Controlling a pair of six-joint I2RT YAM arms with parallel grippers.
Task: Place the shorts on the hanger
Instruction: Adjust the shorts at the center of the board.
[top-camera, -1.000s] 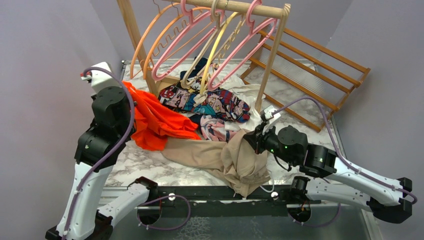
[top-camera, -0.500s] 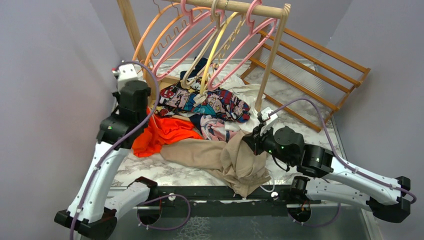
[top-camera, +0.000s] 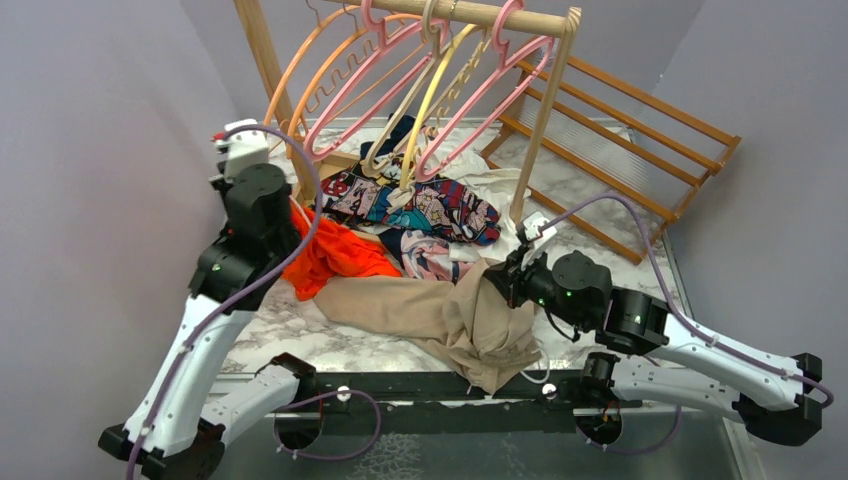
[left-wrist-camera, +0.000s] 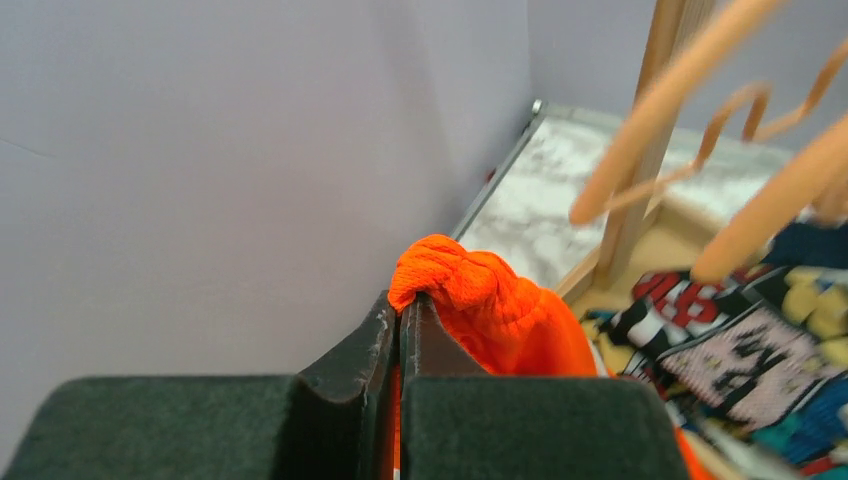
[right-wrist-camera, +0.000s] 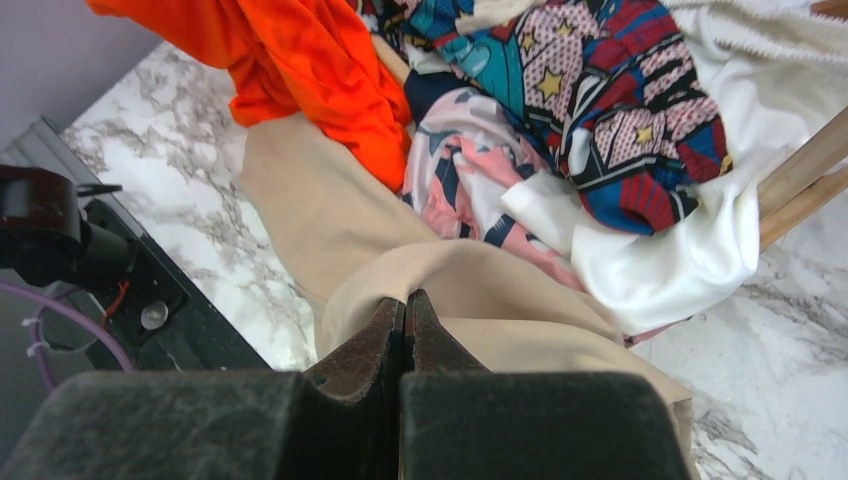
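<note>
The beige shorts (top-camera: 420, 310) lie crumpled on the marble table, one end draped over the near edge. My right gripper (top-camera: 497, 285) is shut on a fold of the shorts (right-wrist-camera: 330, 220), its tips (right-wrist-camera: 404, 297) pinching the fabric. My left gripper (top-camera: 292, 215) is shut on the bright orange garment (top-camera: 340, 255), which bunches over its tips (left-wrist-camera: 401, 298) near the left wall. Two pink hangers (top-camera: 365, 85) (top-camera: 490, 95) hang on the wooden rail, away from both grippers.
A wooden rack (top-camera: 545, 110) carries orange (top-camera: 300, 70) and yellow (top-camera: 435, 95) hangers too. Under it lie a comic-print cloth (top-camera: 420, 210) and a white cloth (right-wrist-camera: 690, 250). A slatted wooden shelf (top-camera: 630, 120) leans at the right. Grey walls close in on both sides.
My left arm has swung right and away toward the rack, still gripping the orange garment, which is now bunched up off the shorts. The right arm has barely moved.
</note>
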